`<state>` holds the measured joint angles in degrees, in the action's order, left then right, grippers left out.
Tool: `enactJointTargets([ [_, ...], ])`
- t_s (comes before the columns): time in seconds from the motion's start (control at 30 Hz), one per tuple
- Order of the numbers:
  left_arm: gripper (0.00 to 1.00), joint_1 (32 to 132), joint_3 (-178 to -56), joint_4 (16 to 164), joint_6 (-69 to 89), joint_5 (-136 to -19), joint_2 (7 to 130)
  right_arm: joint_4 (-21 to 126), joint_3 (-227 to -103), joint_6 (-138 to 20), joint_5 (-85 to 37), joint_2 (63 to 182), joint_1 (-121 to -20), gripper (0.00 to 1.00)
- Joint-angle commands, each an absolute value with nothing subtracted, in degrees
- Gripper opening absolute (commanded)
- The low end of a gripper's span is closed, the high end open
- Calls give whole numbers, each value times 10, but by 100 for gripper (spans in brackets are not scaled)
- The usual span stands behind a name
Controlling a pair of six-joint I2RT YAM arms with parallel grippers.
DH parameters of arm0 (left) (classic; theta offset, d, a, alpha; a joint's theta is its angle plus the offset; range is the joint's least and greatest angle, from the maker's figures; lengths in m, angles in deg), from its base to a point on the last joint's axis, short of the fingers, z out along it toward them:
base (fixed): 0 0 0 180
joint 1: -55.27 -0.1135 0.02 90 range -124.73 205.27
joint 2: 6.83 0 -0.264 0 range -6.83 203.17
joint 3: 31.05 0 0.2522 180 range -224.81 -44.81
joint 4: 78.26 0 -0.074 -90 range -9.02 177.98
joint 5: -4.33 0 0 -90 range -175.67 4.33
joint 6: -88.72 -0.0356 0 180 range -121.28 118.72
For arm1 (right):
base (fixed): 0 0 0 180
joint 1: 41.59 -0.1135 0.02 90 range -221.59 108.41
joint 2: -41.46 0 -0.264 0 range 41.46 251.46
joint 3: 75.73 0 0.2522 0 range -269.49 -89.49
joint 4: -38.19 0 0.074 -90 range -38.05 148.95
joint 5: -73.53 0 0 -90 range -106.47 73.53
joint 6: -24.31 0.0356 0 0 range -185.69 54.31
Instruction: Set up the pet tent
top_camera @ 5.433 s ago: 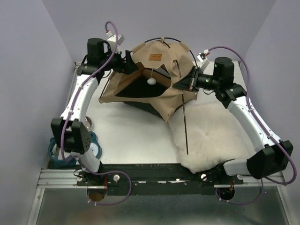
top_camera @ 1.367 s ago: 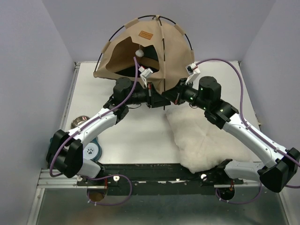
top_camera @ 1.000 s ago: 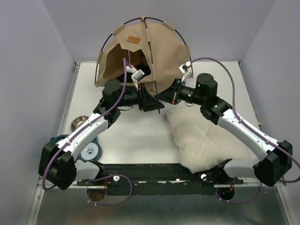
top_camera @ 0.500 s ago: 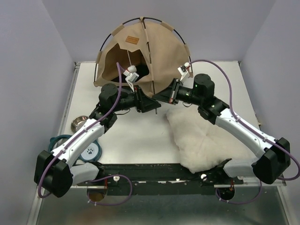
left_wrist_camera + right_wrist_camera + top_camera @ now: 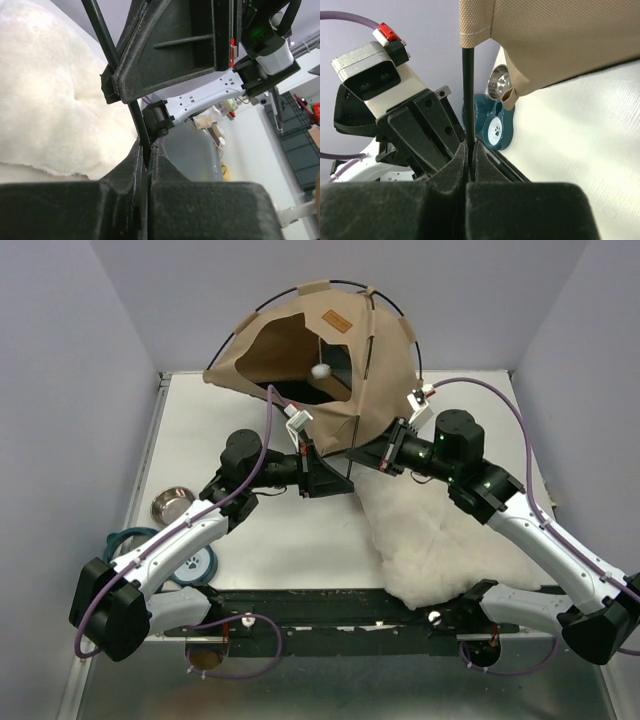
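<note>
Left tool (image 5: 146,150) and right tool (image 5: 470,150) both pinch the skinny black pole (image 5: 467,90), so one slip and the pet tent (image 5: 375,350) could flop onto the tabletop (image 5: 280,535).

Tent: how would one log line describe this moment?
tent: domed | left gripper: shut on pole | right gripper: shut on same pole

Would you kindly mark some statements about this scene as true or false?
1. The left gripper and the right gripper are each shut on a thin black pole of the pet tent. True.
2. The white pom-pom hangs in the tent's opening. True.
3. The white cushion lies inside the tent. False: it lies on the table, outside the tent, at the right.
4. The steel bowl sits on the cushion. False: it stands on the table at the left.
</note>
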<state>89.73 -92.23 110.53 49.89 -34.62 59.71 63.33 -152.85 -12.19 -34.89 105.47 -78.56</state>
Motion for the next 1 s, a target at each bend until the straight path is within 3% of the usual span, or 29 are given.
enactJointTargets([
  [0.0,0,902,-928,1168,538,-286,592,682,-1536,-126,-326,1043,-788,1],
  [0.1,0,903,-930,1182,565,-270,584,661,-1525,-126,-348,1040,-788,32],
  [0.23,0,903,-930,1191,574,-292,586,588,-1492,-142,-389,1037,-787,51],
  [0.3,0,901,-931,1215,582,-298,593,549,-1478,-148,-419,1040,-788,52],
  [0.37,0,896,-934,1236,591,-299,601,504,-1467,-156,-457,1045,-788,49],
  [0.6,0,858,-942,1257,605,-292,614,393,-1459,-146,-544,1079,-787,26],
  [0.77,0,839,-945,1268,596,-296,611,390,-1470,-146,-573,1095,-788,22],
  [0.83,0,838,-947,1267,589,-295,613,381,-1471,-145,-578,1103,-787,1],
  [0.87,1,836,-947,1267,589,-293,613,372,-1471,-139,-582,1106,-787,1],
  [0.93,24,824,-947,1241,576,-275,602,365,-1478,-137,-572,1108,-783,1],
  [0.97,41,810,-946,1214,544,-261,592,367,-1485,-136,-561,1106,-781,1],
])
